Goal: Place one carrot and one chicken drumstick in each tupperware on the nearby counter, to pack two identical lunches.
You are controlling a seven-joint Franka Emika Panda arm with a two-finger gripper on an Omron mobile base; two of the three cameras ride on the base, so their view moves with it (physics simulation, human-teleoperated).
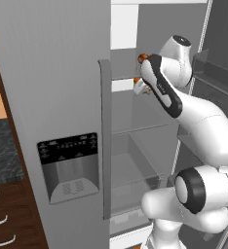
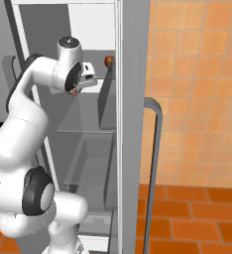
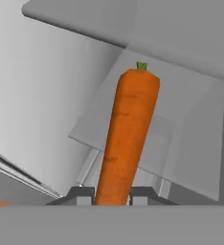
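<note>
Gripper (image 3: pixel 112 194) clamped on carrot (image 3: pixel 126 139) inside fridge (image 1: pixel 52 97); carrot's thin end hidden between fingers

Carrot (image 3: pixel 126 139) between tool (image 3: pixel 113 195) fingers, inside fridge (image 1: pixel 62 97).

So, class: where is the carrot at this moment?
In the hand view the carrot stands between the pincer fingertips, its green-topped end pointing away, above a grey fridge shelf.

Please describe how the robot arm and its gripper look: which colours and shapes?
The arm is glossy white, made of rounded, bulbous segments with dark, nearly black bands at the joints. The gripper has two small dark grey fingers with blocky tips. No cables visible.
</note>
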